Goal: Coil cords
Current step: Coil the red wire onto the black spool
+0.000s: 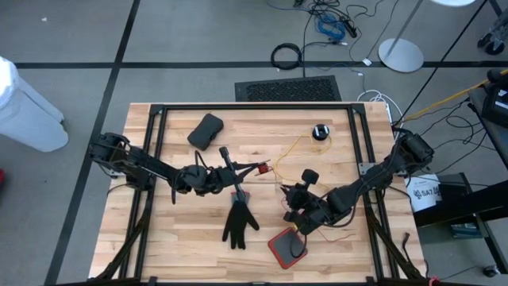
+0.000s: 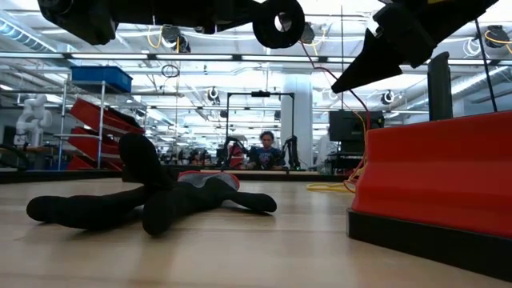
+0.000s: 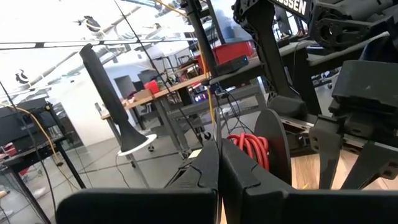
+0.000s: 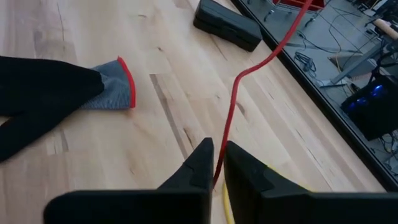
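The right gripper point(image 4: 214, 163) is pinched on a thin red cord point(image 4: 249, 71) above the desk point(image 4: 161, 106). The left gripper point(image 3: 219, 168) is squeezed together on a yellow cord point(image 3: 211, 115).

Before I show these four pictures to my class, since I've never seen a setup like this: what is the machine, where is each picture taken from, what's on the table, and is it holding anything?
It is a robot with two dark arms, each ending in a two-finger gripper, working at a wooden table. One picture looks straight down, one looks level across the tabletop, and two come from cameras on the wrists.

On the table lie a black glove, a black case, a red tray, and a black puck with a thin yellow cord running from it.

The left gripper is shut on a thin cord, above the glove's cuff. The right gripper, near the tray, pinches a red wire. The dark block by the right gripper is part of the arm.
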Controlling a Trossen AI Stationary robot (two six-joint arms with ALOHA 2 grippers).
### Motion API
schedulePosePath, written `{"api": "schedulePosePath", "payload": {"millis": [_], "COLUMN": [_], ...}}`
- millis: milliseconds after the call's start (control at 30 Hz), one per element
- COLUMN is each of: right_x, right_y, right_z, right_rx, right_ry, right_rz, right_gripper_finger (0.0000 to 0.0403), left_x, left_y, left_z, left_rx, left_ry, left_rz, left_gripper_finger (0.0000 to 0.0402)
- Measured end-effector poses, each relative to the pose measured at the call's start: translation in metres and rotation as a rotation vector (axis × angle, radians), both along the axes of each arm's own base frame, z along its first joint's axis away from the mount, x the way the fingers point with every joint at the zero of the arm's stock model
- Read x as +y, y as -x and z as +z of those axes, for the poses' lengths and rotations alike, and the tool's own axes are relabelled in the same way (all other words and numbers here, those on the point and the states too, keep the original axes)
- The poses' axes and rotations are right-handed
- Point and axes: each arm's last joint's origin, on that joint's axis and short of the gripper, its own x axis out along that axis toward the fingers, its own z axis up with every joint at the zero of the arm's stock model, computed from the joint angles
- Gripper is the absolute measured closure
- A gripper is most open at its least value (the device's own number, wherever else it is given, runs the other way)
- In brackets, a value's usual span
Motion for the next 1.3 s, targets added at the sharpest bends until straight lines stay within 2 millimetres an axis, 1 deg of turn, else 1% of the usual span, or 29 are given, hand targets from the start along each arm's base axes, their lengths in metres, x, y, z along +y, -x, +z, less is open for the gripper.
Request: {"api": "schedulePosePath", "payload": {"millis": [100, 167, 233, 333, 433, 500, 567, 667, 800, 900, 1000, 1167, 1300], "right_x": [0.001, 0.000, -0.002, -0.007, -0.013, -0.017, -0.023, -0.031, -0.036, -0.036, -0.035, -0.035, -0.030], "right_y": [-0.001, -0.003, -0.009, -0.025, -0.046, -0.059, -0.067, -0.073, -0.076, -0.077, -0.079, -0.080, -0.079], "right_z": [-0.002, -0.006, -0.013, -0.028, -0.040, -0.046, -0.048, -0.046, -0.033, -0.024, -0.019, -0.017, -0.016], "right_rx": [0.003, 0.006, -0.004, -0.032, -0.078, -0.113, -0.147, -0.168, -0.217, -0.269, -0.306, -0.328, -0.334], "right_ry": [0.005, 0.004, 0.000, 0.004, 0.006, -0.001, -0.005, 0.001, 0.003, -0.001, -0.005, -0.011, -0.009], "right_rz": [-0.002, -0.013, -0.037, -0.071, -0.067, -0.048, -0.047, -0.060, -0.052, -0.044, -0.040, -0.040, -0.030], "right_gripper_finger": [0.0399, 0.0400, 0.0401, 0.0402, 0.0402, 0.0402, 0.0402, 0.0402, 0.0403, 0.0403, 0.0403, 0.0403, 0.0403], "left_x": [0.000, 0.000, 0.000, 0.003, 0.008, 0.012, 0.014, 0.016, 0.017, 0.019, 0.020, 0.021, 0.021], "left_y": [0.000, 0.000, 0.000, -0.001, -0.002, -0.003, -0.003, -0.003, -0.005, -0.007, -0.009, -0.013, -0.013], "left_z": [0.000, 0.000, 0.000, 0.001, -0.001, -0.001, -0.001, -0.001, -0.002, -0.007, -0.013, -0.023, -0.023], "left_rx": [0.001, -0.001, -0.014, -0.041, -0.045, -0.042, -0.047, -0.056, -0.051, -0.041, -0.017, 0.025, 0.038], "left_ry": [0.000, 0.003, 0.030, 0.085, 0.108, 0.114, 0.130, 0.136, 0.126, 0.120, 0.115, 0.077, 0.043], "left_rz": [0.000, -0.001, -0.010, -0.044, -0.038, -0.029, -0.027, -0.035, -0.029, -0.018, -0.009, 0.022, 0.047], "left_gripper_finger": [0.0401, 0.0401, 0.0402, 0.0402, 0.0402, 0.0402, 0.0402, 0.0402, 0.0402, 0.0402, 0.0402, 0.0402, 0.0402]}}
